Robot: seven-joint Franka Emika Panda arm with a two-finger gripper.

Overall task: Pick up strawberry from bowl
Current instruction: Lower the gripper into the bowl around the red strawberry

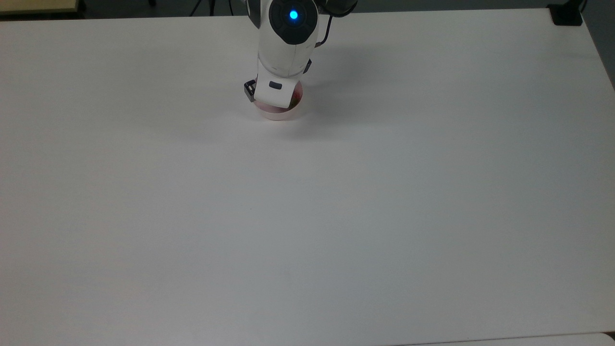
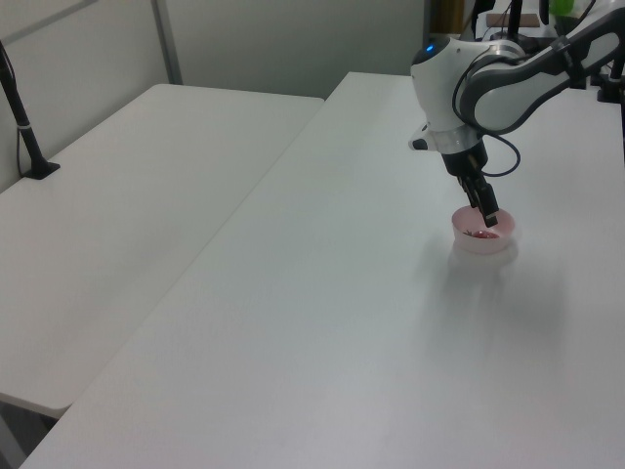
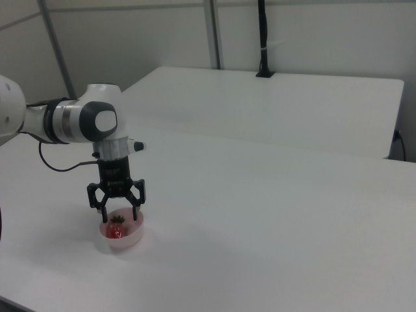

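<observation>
1. The small glossy red strawberry with a green leafy cap [image 3: 117,230] lies inside the small round pale pink plastic bowl [image 3: 133,239], at the lower left of the right view.
2. The black two-finger gripper [image 3: 117,212] hangs directly above the strawberry, its fingers spread wide to either side of the fruit; the fingertips [image 3: 136,214] sit at about rim level. Whether they touch the fruit cannot be determined.
3. In the top view, the white arm [image 1: 287,38] covers most of the bowl [image 1: 281,113] at upper centre; a sliver of red and green [image 1: 298,97] shows at the arm's right edge.
4. In the left view, the gripper [image 2: 487,215] reaches into the bowl [image 2: 480,240] at right of centre.
5. The bowl stands on a wide white table [image 1: 307,216].
6. A second white table [image 2: 127,195] adjoins it, bearing a black post on a base [image 2: 24,127]. Pale partition walls [image 3: 312,32] stand behind.
</observation>
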